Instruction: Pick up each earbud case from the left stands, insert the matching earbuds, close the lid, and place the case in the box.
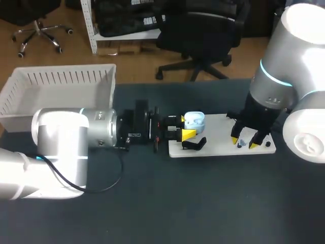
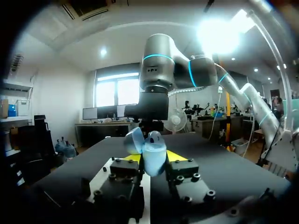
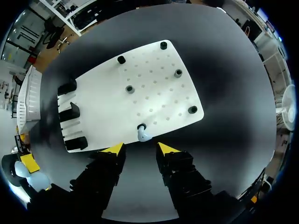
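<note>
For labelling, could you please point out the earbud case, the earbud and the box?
earbud case (image 2: 154,157): left wrist view, lower shell.
earbud (image 3: 143,136): right wrist view, rounded body.
box (image 1: 66,77): head view, slatted wall.

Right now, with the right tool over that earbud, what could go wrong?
1. The earbud sits at the white board's edge, just ahead of the open right tool. An off-centre close could flick it off the board.
2. The left tool pinches the rounded, lid-open case. Pushing a bud in might twist it in the grip.
</note>
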Motion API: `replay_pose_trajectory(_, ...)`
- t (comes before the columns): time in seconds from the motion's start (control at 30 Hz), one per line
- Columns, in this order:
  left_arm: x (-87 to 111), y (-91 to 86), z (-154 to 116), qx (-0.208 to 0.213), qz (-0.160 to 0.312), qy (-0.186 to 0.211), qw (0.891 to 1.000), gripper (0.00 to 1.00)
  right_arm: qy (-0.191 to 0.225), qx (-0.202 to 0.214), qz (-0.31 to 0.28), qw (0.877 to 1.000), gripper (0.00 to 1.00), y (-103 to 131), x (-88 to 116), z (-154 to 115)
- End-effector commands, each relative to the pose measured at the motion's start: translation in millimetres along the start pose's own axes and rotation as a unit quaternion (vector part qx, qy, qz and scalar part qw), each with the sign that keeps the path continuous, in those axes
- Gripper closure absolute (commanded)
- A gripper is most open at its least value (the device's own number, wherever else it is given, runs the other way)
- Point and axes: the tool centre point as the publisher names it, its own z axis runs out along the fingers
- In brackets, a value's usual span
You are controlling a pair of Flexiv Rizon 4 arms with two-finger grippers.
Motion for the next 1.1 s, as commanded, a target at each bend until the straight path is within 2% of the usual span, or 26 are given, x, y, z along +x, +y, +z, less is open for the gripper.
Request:
replay_pose_trajectory(0.03,0.1,-2.3,0,-0.005,0.002,-0.001,1.000,1.00,0.002,0.000,-0.001,1.000,0.59,1,-4,4)
replay_pose_trajectory(0.4,0.1,-2.3,0,-0.005,0.002,-0.001,1.000,1.00,0.002,0.002,0.001,1.000,0.62,0,-14,10)
replay_pose_trajectory(0.53,0.1,-2.3,0,-0.005,0.002,-0.001,1.000,1.00,0.003,0.002,0.003,1.000,0.67,-1,-16,14)
replay_pose_trajectory(0.87,0.1,-2.3,0,-0.005,0.002,-0.001,1.000,1.00,0.011,-0.003,0.011,1.000,0.65,-5,-14,15)
replay_pose_trajectory(1.1,0.1,-2.3,0,-0.005,0.002,-0.001,1.000,1.00,0.010,-0.005,0.008,1.000,0.69,-1,-13,15)
